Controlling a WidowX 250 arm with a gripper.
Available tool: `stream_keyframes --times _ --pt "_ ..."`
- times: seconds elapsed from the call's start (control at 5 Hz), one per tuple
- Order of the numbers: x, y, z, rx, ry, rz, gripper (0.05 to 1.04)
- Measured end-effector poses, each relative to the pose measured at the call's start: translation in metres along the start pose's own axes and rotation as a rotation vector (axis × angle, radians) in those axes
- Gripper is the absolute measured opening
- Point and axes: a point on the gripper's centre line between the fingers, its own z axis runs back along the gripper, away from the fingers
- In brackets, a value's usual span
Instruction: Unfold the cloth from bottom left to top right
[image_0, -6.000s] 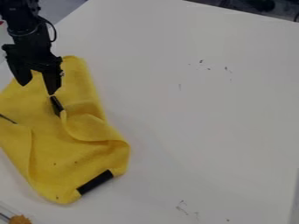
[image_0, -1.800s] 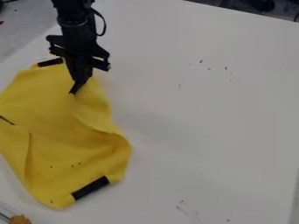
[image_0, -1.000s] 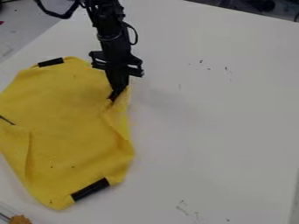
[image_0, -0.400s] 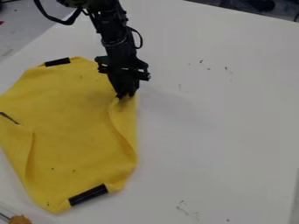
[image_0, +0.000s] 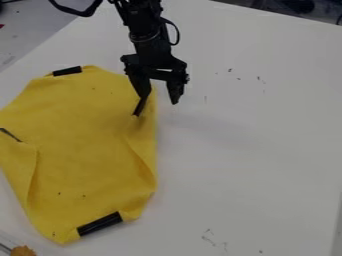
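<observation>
The black arm (image_0: 145, 30) reaches down from the far side, its claw (image_0: 159, 97) wide over the right edge of the yellow cloth (image_0: 80, 150).

A flat white tabletop (image_0: 247, 145) is stretching across the scene, with small dark scuffs (image_0: 230, 70) marking it right of centre, both far and near. A ragged orange-brown lump (image_0: 23, 251) is sitting in the near left corner. A grey surface (image_0: 30, 30) is showing at far left. Dark, indistinct objects (image_0: 297, 5) are lying beyond the far right edge.
</observation>
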Motion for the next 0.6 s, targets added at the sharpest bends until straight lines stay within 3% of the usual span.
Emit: stream_keyframes --times 0.2,0.4,0.6 --pt "0.001 -0.023 -0.003 -0.038 0.008 0.016 1.004" --pt "0.002 -0.029 -0.005 0.015 0.008 -0.036 0.999" --pt "-0.005 -0.011 -0.003 0.096 0.056 -0.096 0.999"
